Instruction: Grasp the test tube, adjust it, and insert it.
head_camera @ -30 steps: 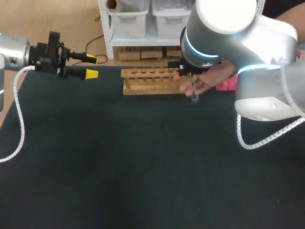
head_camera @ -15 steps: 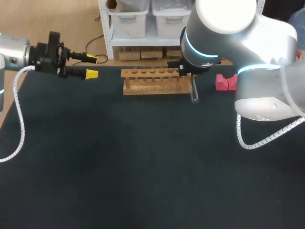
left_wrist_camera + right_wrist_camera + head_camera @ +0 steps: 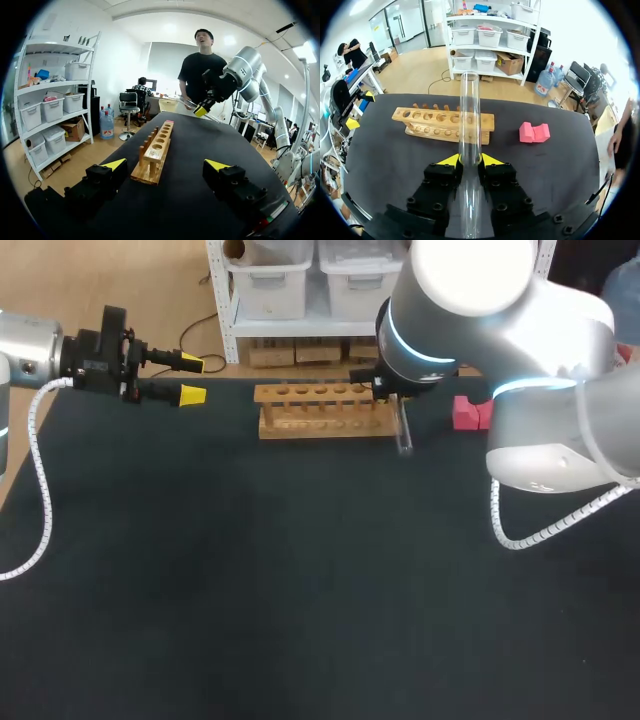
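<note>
A person's hand had withdrawn, so the right gripper (image 3: 470,160) alone pinched the tube (image 3: 469,120), just beside the rack's (image 3: 440,122) end, not yet inserted. The left gripper (image 3: 165,165) sat well apart, fingers spread.

My table (image 3: 250,580) is covered from edge to edge in a dark, near-black cloth with a matt surface that lies flat and smooth. On it sits a small pink block (image 3: 534,132) with a V-shaped notch cut into its top. It rests flat on the cloth, notch upward, near the table's far edge on my right-hand side. The right wrist view shows it whole, a hump on either side of the notch. In the head view only part shows. I cannot tell its material.
</note>
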Motion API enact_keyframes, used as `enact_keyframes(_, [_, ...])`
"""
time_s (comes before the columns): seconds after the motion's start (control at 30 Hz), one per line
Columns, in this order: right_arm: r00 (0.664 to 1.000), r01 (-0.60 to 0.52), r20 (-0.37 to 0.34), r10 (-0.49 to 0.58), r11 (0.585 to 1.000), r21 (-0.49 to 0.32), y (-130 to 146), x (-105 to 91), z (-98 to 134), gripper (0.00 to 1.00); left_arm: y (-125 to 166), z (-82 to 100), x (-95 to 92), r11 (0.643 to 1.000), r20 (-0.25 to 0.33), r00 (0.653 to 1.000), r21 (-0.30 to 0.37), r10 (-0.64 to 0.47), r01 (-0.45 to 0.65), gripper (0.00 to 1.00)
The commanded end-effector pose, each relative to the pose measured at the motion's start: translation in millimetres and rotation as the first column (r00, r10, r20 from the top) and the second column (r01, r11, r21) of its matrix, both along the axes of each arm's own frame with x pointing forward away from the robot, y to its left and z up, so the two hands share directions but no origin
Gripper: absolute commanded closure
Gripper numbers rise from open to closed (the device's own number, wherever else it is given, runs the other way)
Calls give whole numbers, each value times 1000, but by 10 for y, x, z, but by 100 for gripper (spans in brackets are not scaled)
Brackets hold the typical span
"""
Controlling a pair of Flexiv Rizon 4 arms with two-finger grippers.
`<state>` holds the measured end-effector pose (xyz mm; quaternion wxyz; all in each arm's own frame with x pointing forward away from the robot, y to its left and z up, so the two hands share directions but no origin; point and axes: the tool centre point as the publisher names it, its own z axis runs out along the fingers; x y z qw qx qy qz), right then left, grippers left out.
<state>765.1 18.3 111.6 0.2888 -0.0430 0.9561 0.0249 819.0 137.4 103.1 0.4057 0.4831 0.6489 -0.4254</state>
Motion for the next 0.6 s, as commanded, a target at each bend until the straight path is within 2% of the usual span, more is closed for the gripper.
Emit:
enact_keyframes(0.03, [1000,-2,0,2,1000,3,22,47,-43,100,4,-8,0,1000,2,1000,-1,-1,1,0])
enact_keyframes(0.6, [999,-28,-29,28,1000,7,102,158,-271,100,4,-8,0,1000,2,1000,-1,-1,1,0])
